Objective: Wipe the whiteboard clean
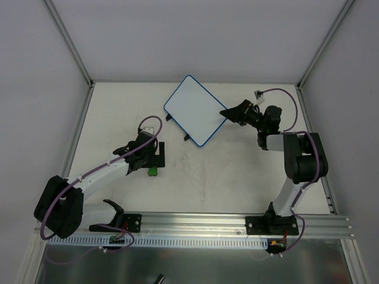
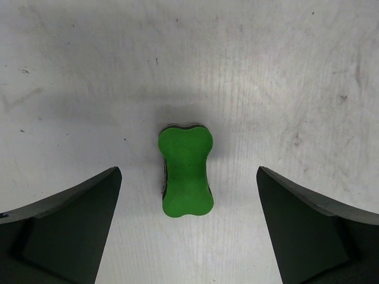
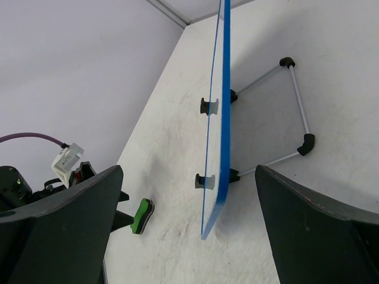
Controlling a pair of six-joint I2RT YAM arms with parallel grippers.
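Two claws, left gripper [image 2: 188, 173] and right gripper [image 3: 189, 171], are spread wide, empty. Green eraser [image 2: 185, 177] is laid down, whiteboard [image 1: 195, 109] seemingly wiped clean.

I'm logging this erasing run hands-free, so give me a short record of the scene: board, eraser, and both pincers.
whiteboard: propped on its wire stand, no pen marks visible from above
eraser: green, lying on the table, not held
left pincer: open, straddling the eraser
right pincer: open, at the whiteboard's edge, holding nothing
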